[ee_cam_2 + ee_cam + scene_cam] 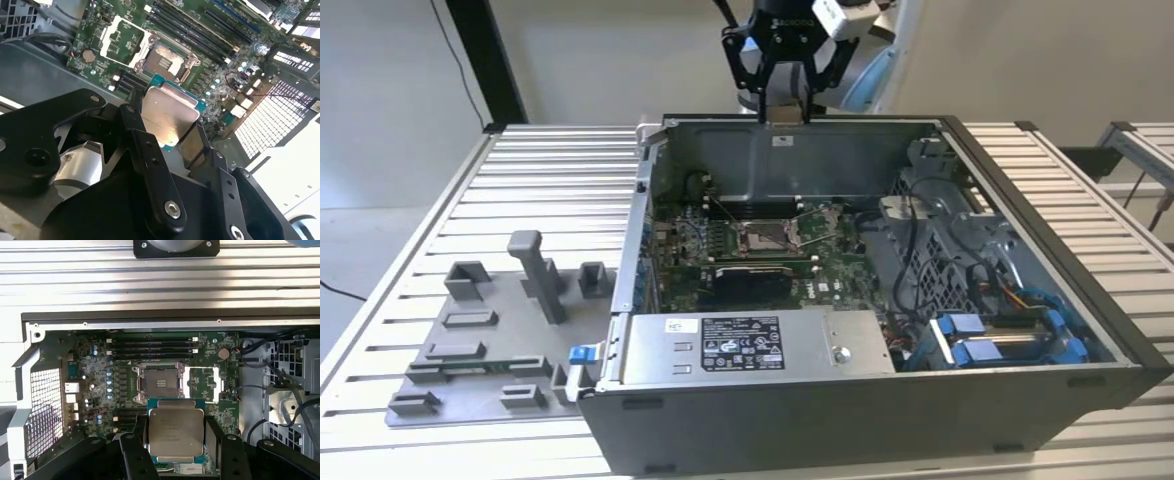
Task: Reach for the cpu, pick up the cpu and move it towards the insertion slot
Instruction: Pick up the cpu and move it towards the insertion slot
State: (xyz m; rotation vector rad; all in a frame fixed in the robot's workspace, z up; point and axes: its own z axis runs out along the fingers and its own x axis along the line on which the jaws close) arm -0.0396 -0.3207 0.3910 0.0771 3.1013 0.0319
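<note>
— Tool (175, 440) status?
— Clamped on the cpu (176, 432), a finger on each side, silvery face toward the wrist cameras.
— Where's it hanging?
— Above the open case (1067, 300), near its back wall in the exterior view (781, 112); the chip looks like a small tan sliver there.
— Slot?
— Slot (159, 385) lies below on the green board (100, 385), frame open, apart from the cpu.

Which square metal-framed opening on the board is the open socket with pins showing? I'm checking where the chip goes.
The insertion slot next to the memory sticks: tan pin field at its centre. The frame beside it shows green board. The gripper holds the cpu.
</note>
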